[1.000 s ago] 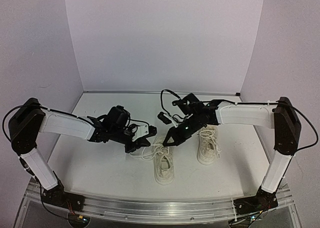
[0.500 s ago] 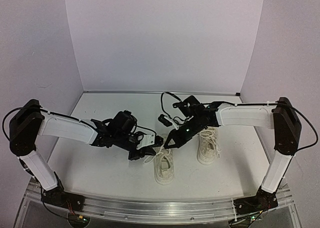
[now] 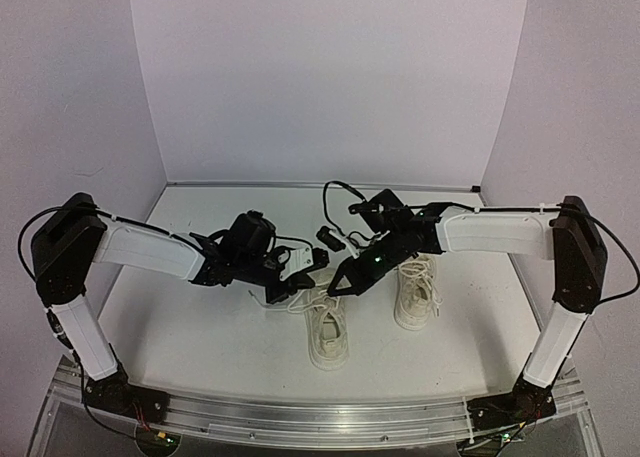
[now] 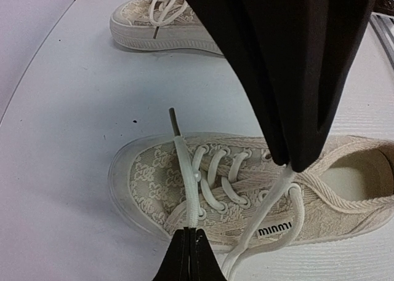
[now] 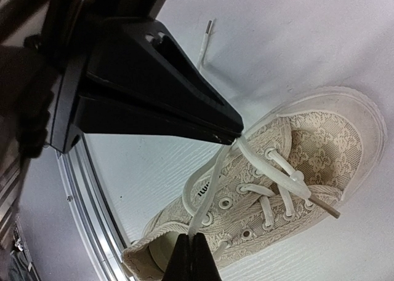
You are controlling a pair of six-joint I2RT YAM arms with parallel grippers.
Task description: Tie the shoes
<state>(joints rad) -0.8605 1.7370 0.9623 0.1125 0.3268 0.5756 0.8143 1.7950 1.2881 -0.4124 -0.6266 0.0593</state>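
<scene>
Two cream lace-pattern sneakers lie side by side. The left shoe (image 3: 328, 335) sits under both grippers, and the right shoe (image 3: 417, 292) lies beside it. My left gripper (image 3: 285, 292) is shut on one white lace end (image 4: 188, 189) that crosses the left shoe's toe (image 4: 154, 182). My right gripper (image 3: 336, 288) is shut on the other lace (image 5: 212, 186), which runs up from an eyelet near the shoe's opening (image 5: 271, 195). In the left wrist view the right gripper (image 4: 289, 167) hangs over the shoe. In the right wrist view the left gripper (image 5: 237, 132) is close above the laces.
The right shoe (image 4: 163, 19) has loose laces spread on top. A small black part of my right arm sits behind the grippers. White walls enclose the back and both sides. A metal rail (image 3: 320, 417) runs along the near edge.
My left gripper has moved right and toward the back, closer to the right gripper, still pinching its lace. The right gripper has barely moved.
</scene>
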